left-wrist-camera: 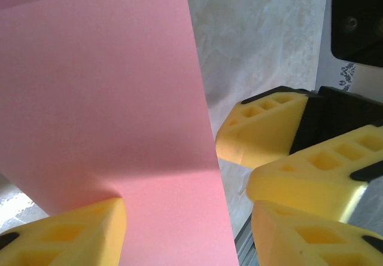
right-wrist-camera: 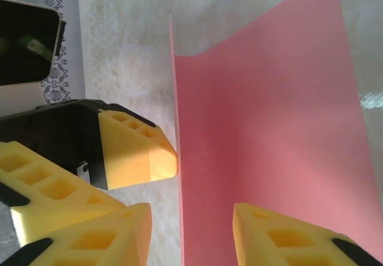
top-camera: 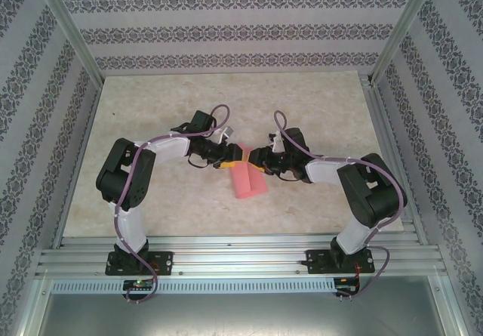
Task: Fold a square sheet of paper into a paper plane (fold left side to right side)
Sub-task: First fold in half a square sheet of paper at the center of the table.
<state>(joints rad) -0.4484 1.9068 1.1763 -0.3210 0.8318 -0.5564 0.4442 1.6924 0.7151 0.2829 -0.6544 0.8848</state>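
Observation:
The salmon-pink sheet of paper lies at mid-table, looking like a narrow strip from above. My two grippers meet tip to tip over its far end. The left gripper is open. In the left wrist view, the paper passes between its jaws and rests against its left finger. The right gripper is also open. In the right wrist view, its jaws straddle the raised left edge of the paper, which curls up at the far end. A left gripper fingertip touches that edge.
The marble-patterned tabletop is bare around the paper. Aluminium frame rails run along the near edge by the arm bases. Patterned walls and corner posts close in the far and side edges.

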